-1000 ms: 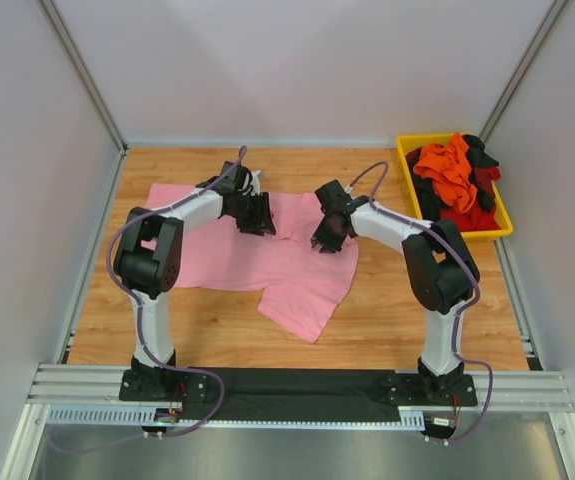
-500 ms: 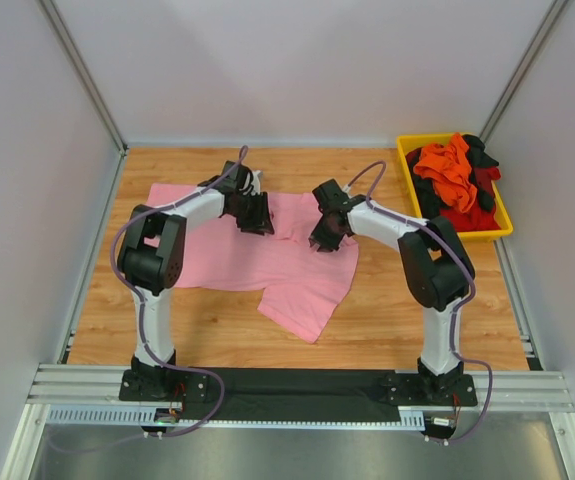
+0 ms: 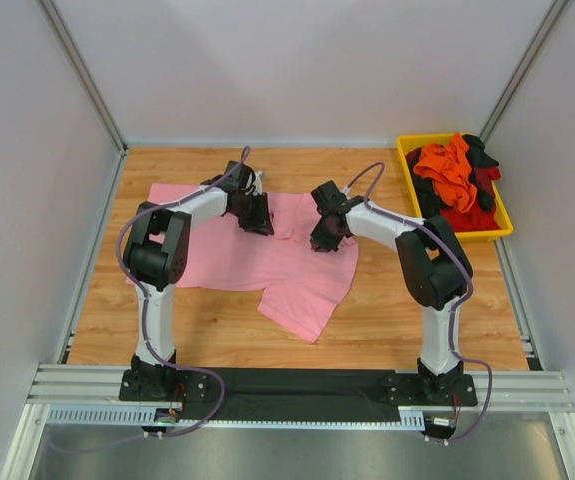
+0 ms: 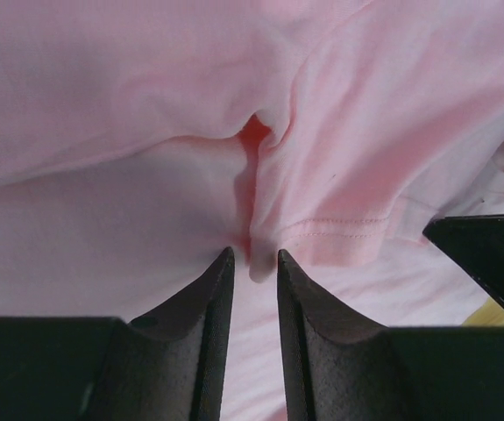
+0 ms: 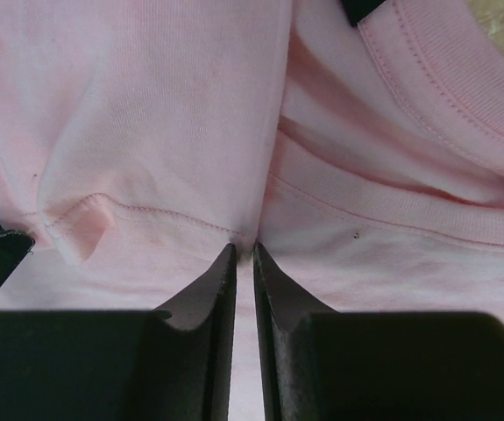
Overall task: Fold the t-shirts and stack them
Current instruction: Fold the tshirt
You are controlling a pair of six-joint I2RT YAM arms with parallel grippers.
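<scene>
Well, the left tool (image 4: 255, 253) and right tool (image 5: 244, 246) stand nearly closed at ridges of the light pink cloth t-shirt (image 3: 227, 262); whether they grip it, I cannot tell. I'd pinch fully, then lift together.

You have a yellow plastic bin (image 3: 405, 165) at the upper right of the overhead frame, sitting on the wooden table (image 3: 387, 310) close against its right edge. Plain white walls (image 3: 307, 70) close the table in at the top, left and right. Along the bottom of the frame you see an aluminium rail (image 3: 77, 385) with a black plate (image 3: 297, 385) across its middle.
</scene>
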